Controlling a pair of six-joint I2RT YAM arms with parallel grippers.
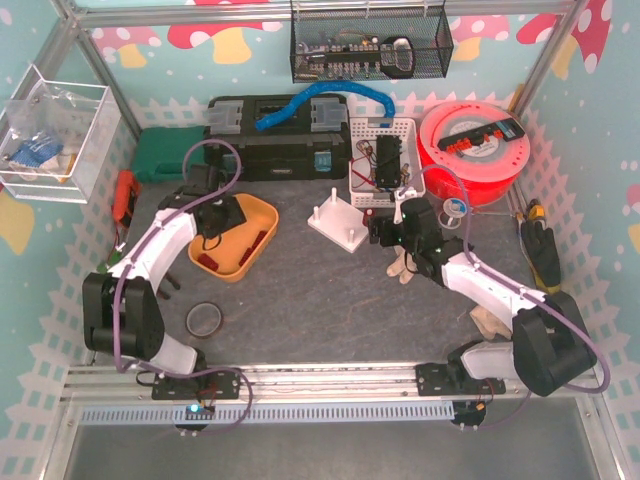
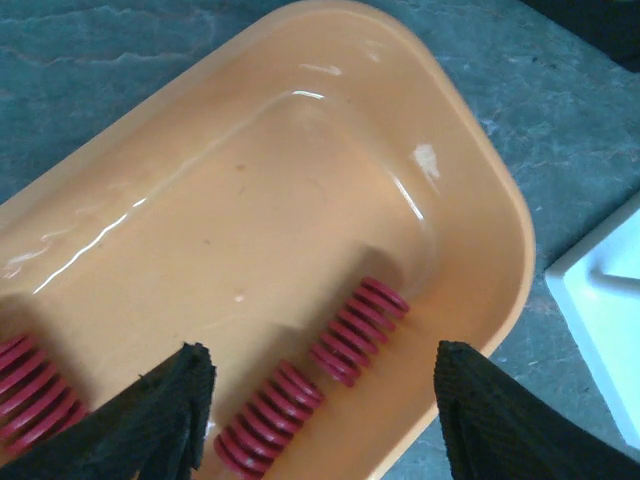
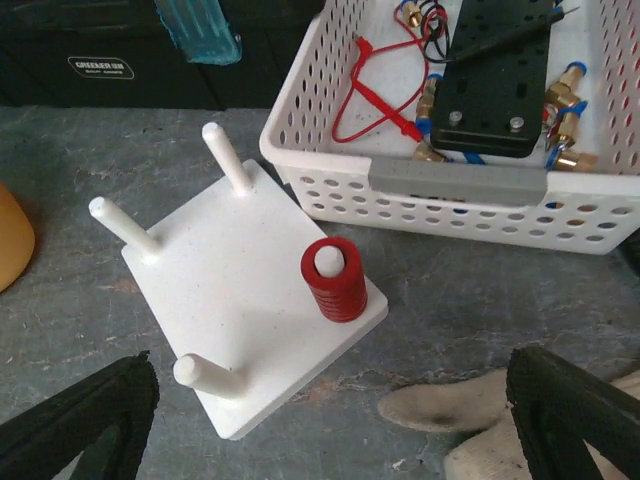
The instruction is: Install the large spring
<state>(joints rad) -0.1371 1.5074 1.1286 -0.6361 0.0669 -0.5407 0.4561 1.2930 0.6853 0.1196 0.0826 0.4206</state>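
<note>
An orange tray [image 2: 300, 180] holds three dark red springs: one [image 2: 360, 330] in the middle, a second [image 2: 265, 420] just below it and a third [image 2: 30, 390] at the left edge. My left gripper [image 2: 335, 425] is open and empty, with its fingers [image 2: 170, 410] on either side of the two middle springs, above them. The tray [image 1: 262, 212] and left gripper [image 1: 215, 218] show in the top view. A white four-peg base [image 3: 240, 300] carries one red spring [image 3: 335, 280] on a peg. My right gripper [image 3: 330, 440] is open and empty, hovering near the base [image 1: 340, 222].
A white basket [image 3: 450, 190] of wires and fittings stands behind the base. A white glove [image 3: 470, 420] lies by the right gripper. In the top view are a black toolbox [image 1: 280, 140], a red spool [image 1: 475, 150] and a ring [image 1: 204, 320].
</note>
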